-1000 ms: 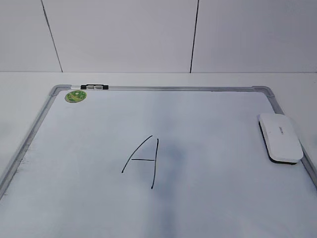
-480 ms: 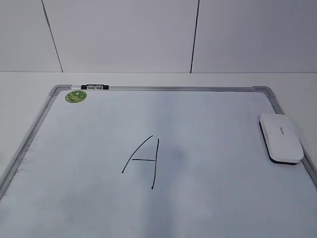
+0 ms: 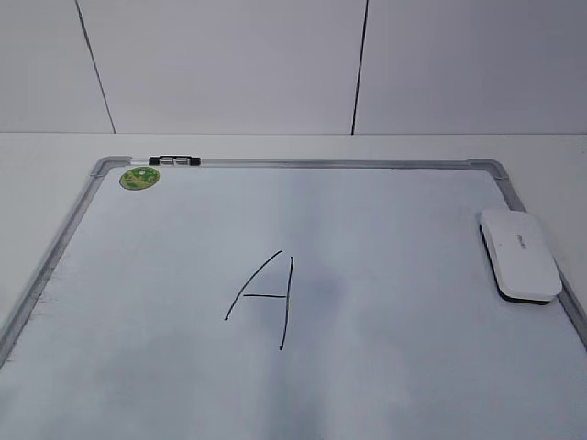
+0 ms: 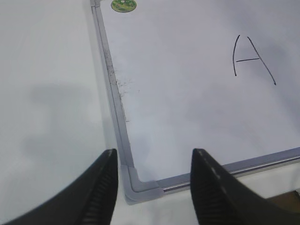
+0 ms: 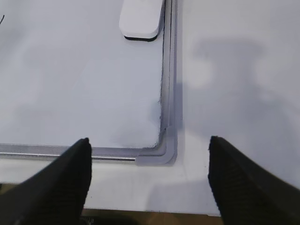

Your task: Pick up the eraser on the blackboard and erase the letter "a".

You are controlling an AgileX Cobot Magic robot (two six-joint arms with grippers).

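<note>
The blackboard [image 3: 385, 229] is a white board with a grey frame, lying flat on the table. The white eraser [image 3: 519, 254] rests on it at the right edge; it also shows at the top of the right wrist view [image 5: 141, 18]. A large uppercase "A" [image 3: 266, 295] is drawn near the middle and shows in the left wrist view [image 4: 251, 58]. No small letter "a" shows in any view. My left gripper [image 4: 153, 157] is open and empty over the board's near left corner. My right gripper [image 5: 149, 143] is open and empty over the near right corner, well short of the eraser.
A round green sticker [image 3: 139, 177] sits at the far left corner of the board. A small black-and-white clip [image 3: 174, 161] lies on the top frame. Marker smudges [image 4: 123, 86] run along the left frame. The table's front edge [image 5: 140, 218] is just below the right gripper.
Nothing on the board has moved. A faint grey shadow to the right of the "A" has faded.
</note>
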